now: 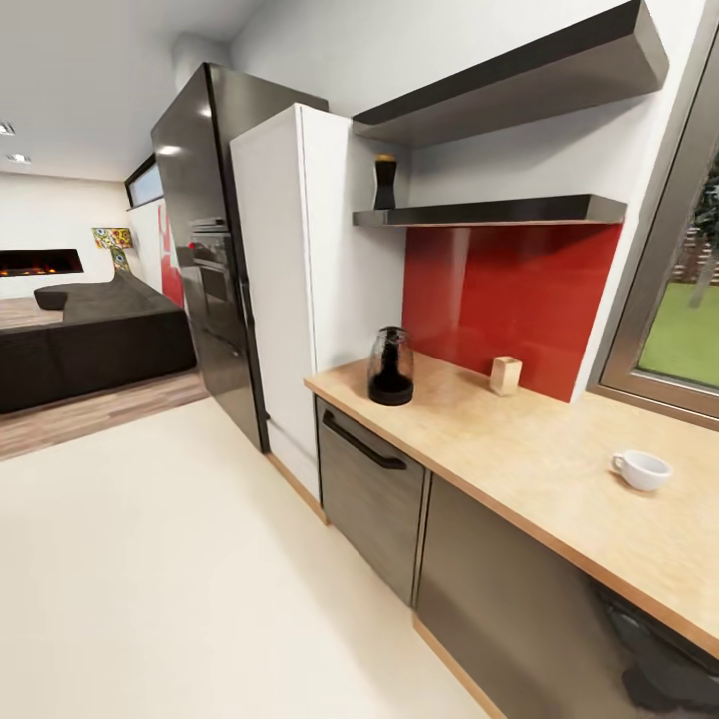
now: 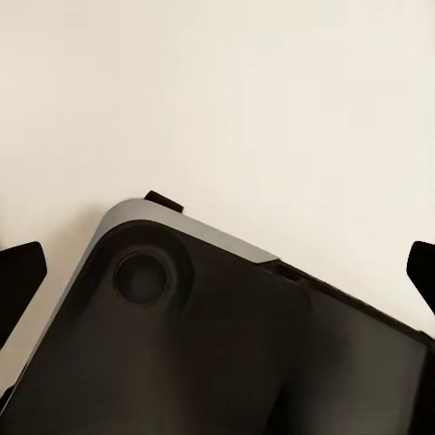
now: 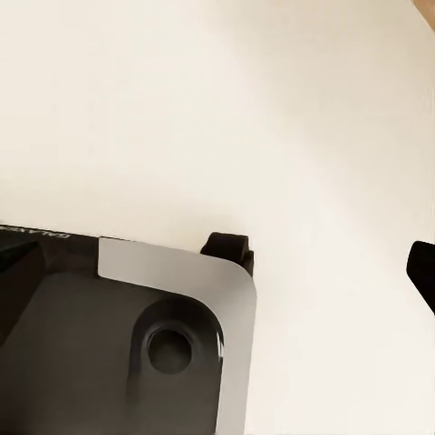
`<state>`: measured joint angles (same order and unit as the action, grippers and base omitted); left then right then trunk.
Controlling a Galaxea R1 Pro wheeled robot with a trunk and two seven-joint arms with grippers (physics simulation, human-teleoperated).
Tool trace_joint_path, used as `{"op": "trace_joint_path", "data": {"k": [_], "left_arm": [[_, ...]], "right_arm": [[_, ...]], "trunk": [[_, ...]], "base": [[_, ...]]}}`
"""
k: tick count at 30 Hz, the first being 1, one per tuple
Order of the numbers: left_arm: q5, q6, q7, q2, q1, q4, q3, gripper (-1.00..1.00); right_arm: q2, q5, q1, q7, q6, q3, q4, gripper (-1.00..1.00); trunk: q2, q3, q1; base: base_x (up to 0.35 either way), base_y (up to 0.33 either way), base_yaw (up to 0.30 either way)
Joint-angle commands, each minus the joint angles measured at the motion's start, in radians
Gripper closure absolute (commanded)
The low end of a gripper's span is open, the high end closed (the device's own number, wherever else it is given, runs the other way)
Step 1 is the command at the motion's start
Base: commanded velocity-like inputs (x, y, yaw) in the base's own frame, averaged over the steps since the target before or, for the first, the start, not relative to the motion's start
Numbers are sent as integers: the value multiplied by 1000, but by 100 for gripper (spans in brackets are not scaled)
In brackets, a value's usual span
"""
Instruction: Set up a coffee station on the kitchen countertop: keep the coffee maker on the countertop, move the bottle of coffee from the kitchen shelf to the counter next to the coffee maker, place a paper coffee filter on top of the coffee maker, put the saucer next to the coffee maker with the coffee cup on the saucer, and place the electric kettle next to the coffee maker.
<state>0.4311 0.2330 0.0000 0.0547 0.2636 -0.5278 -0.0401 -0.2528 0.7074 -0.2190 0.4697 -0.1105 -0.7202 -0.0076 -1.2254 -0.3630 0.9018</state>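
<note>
The kitchen countertop (image 1: pixel 559 469) runs along the right in the head view. On its near-left end stands the electric kettle (image 1: pixel 390 366). The white coffee cup (image 1: pixel 640 469) sits further right on the bare top, apart from the kettle. Above them, the bottle of coffee (image 1: pixel 385 182) stands at the left end of the lower kitchen shelf (image 1: pixel 499 211). The coffee maker and the saucer are out of view. My left gripper (image 2: pixel 217 272) and my right gripper (image 3: pixel 217 272) hang open and empty over the cream floor, above the robot's dark base.
A small tan holder (image 1: pixel 505 375) stands by the red backsplash. A white fridge (image 1: pixel 300 290) and a dark oven column (image 1: pixel 205 250) close the counter's left end. A window (image 1: pixel 679 320) is at the right, a dark sofa (image 1: pixel 90 340) far left, and open cream floor (image 1: pixel 180 579) lies before the cabinets.
</note>
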Motion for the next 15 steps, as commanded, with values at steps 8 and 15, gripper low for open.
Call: {"op": "trace_joint_path", "data": {"k": [8,15], "left_arm": [[5,1,0,1,0,-1,-1,-100],[5,1,0,1,0,-1,-1,-100]], "right_arm": [[-1,10,0,3,-4,-8,0,-100],[-2,10,0,3,-4,-8,0,-100]], "trunk": [[-1,-1,1],[-1,-1,1]], "base": [[248,232,0],[250,232,0]]}}
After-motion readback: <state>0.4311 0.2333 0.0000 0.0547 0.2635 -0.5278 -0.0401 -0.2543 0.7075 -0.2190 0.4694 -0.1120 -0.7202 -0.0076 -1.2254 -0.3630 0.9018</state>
